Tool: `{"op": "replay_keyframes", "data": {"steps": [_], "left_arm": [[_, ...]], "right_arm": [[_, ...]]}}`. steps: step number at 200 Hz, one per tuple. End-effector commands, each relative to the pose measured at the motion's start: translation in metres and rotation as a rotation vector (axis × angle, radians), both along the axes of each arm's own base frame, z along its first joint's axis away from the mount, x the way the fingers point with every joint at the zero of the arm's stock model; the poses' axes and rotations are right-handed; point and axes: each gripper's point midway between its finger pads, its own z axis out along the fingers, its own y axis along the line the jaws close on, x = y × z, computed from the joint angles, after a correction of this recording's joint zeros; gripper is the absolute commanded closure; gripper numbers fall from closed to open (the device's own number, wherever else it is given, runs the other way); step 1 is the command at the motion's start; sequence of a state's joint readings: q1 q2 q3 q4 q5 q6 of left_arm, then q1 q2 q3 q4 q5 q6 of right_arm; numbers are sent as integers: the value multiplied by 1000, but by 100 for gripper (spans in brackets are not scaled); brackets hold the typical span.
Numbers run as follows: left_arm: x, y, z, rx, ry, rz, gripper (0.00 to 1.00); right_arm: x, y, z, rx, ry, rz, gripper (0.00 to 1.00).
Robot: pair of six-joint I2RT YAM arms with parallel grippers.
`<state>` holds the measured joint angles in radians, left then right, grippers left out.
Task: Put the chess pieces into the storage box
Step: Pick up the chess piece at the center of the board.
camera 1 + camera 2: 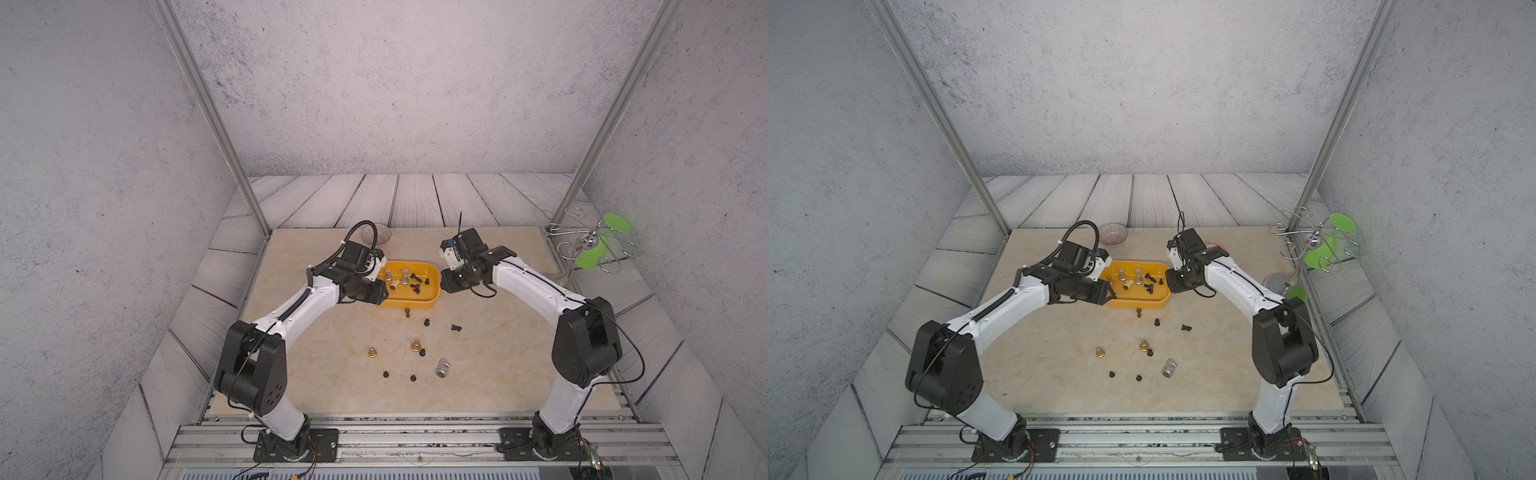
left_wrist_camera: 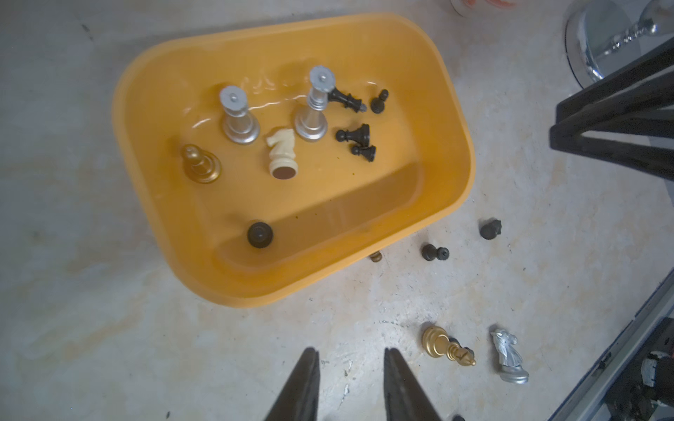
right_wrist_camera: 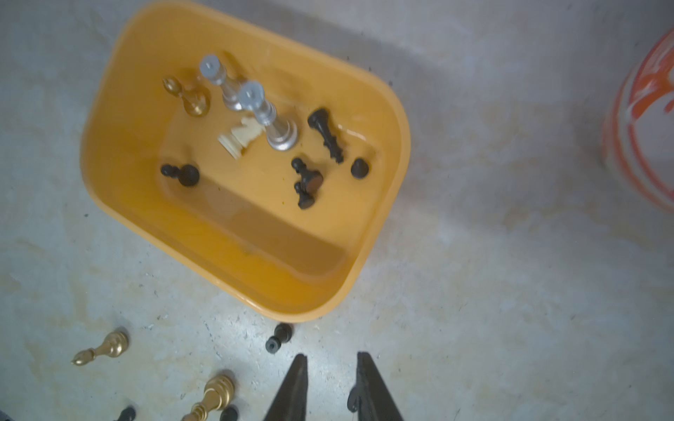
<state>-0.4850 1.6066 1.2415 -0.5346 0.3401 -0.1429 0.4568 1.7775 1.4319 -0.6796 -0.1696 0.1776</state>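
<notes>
Tabletop (image 2: 91,346) lies open along the storage box (image 2: 175,218) rim (left fingers (image 2: 304,390) and right fingers (image 3: 295,393) both spread).

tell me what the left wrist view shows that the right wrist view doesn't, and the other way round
Only the left wrist view: a silver knight on the table, a small gold piece against the outside of the yellow box, and a metal stand base.
Only the right wrist view: a lone gold piece on the table.
Both: the yellow box holding two tall silver pieces, a cream knight, a gold pawn and several black pieces. Each shows its own gripper, the left gripper and the right gripper, open and empty.
</notes>
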Motion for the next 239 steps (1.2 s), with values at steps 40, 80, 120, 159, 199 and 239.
{"op": "replay_keyframes", "data": {"steps": [40,80,120,159,199,239], "left_arm": [[-31,-35,-2,33,6,-123,65],[-54,-53,-19,122,17,-221,64],[-68,-64,-33,193,7,-298,63],[-76,-71,-46,231,36,-336,63],[-81,-79,-56,231,56,-364,62],[-86,-84,-62,223,79,-392,62]], "right_arm": [[-33,-22,-13,38,38,-73,74],[-39,-25,-18,40,50,-84,74],[-42,-26,-20,44,54,-85,74],[-44,-27,-23,42,57,-87,74],[-44,-29,-27,37,63,-94,73],[-45,-32,-29,39,68,-112,73]]}}
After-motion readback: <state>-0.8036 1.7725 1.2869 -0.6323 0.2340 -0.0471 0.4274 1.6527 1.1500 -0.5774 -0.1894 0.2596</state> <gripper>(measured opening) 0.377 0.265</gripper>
